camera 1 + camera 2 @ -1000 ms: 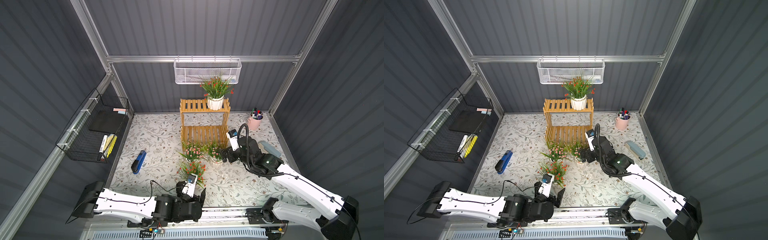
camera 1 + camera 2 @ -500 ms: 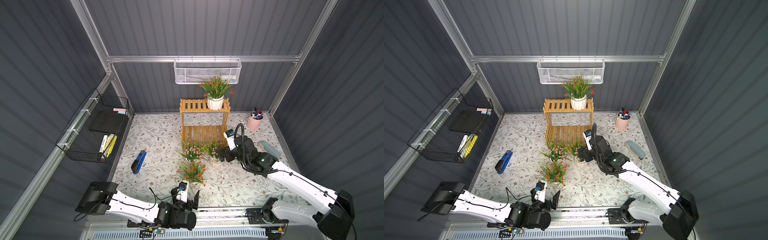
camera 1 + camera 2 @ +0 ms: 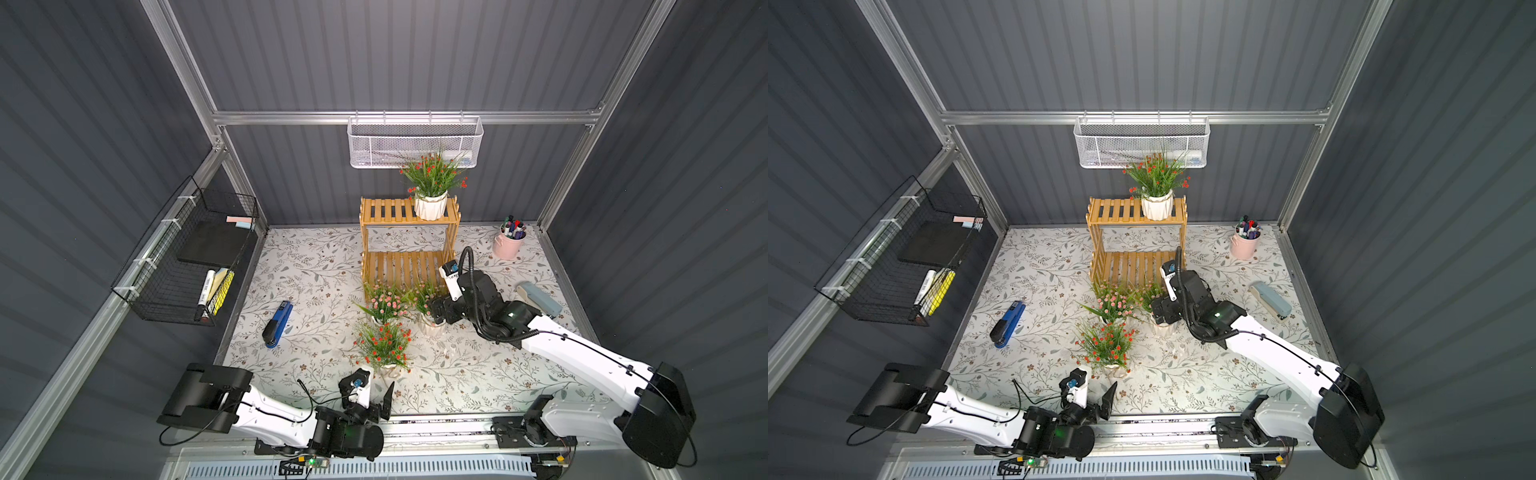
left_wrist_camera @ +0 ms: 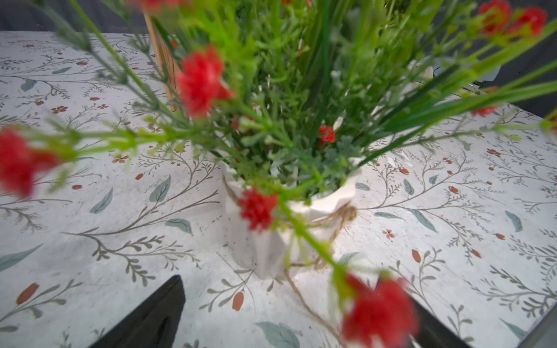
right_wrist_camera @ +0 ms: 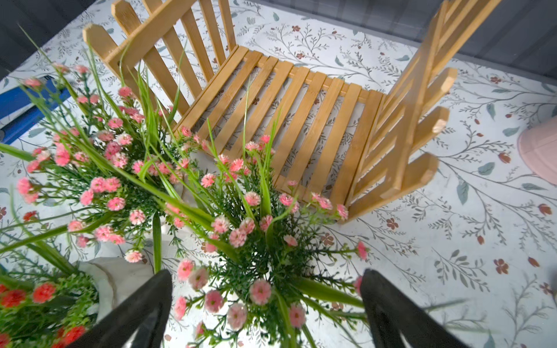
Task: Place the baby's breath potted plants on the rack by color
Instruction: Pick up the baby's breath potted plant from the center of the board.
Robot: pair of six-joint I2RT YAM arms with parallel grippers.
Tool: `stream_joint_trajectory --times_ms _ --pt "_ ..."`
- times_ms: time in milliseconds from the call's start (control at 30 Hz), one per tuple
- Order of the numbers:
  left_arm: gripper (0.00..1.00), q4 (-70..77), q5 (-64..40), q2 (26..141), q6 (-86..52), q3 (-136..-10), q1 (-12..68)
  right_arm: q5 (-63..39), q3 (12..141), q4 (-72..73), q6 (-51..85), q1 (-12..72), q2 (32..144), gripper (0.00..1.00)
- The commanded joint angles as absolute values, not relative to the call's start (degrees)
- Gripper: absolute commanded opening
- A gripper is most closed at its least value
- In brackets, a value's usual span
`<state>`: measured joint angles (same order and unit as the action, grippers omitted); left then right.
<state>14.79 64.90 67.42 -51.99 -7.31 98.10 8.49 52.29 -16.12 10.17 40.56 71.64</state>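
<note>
I see my left gripper (image 3: pixel 374 395) wide open below the red-blossomed plant (image 3: pixel 384 345) in its white pot at lower centre, my right gripper (image 5: pixel 265 274) spread around a pink-blossomed plant (image 5: pixel 241 229) beside the rack (image 3: pixel 405 266).

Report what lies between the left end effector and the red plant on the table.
Bare floral table cover and a loose twine end from the red plant; the left wrist view shows it, ahead of the left end effector.

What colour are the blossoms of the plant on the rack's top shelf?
Red. The plant on the rack shows best in a top view.
</note>
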Motion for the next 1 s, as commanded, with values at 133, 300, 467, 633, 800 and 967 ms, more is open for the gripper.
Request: stream_joint_trajectory --times_ms 133,300,467,633,800,967 --pt "0.99 20.3 66.7 75.6 -50.8 -10.2 95.8 6.9 55.5 -16.3 11.6 40.4 73.8 0.99" --pt "0.99 34.6 60.3 75.7 -37.1 -8.1 88.4 7.2 55.3 -16.1 11.2 40.4 74.2 0.99" --pt "0.99 44.1 51.2 76.2 -26.7 -7.1 81.0 7.7 55.1 -16.4 11.3 40.4 73.3 0.99" --pt "1.00 48.5 47.5 80.5 -23.6 -8.3 77.1 7.9 54.4 -16.4 11.2 40.4 72.6 0.99" --pt "1.00 52.7 48.0 86.1 -24.4 -8.9 73.7 8.1 54.0 -16.6 10.9 40.4 72.0 0.99" --pt "1.00 61.3 46.5 91.2 -19.7 -9.3 71.9 8.0 53.6 -17.0 10.9 40.4 71.5 0.99"
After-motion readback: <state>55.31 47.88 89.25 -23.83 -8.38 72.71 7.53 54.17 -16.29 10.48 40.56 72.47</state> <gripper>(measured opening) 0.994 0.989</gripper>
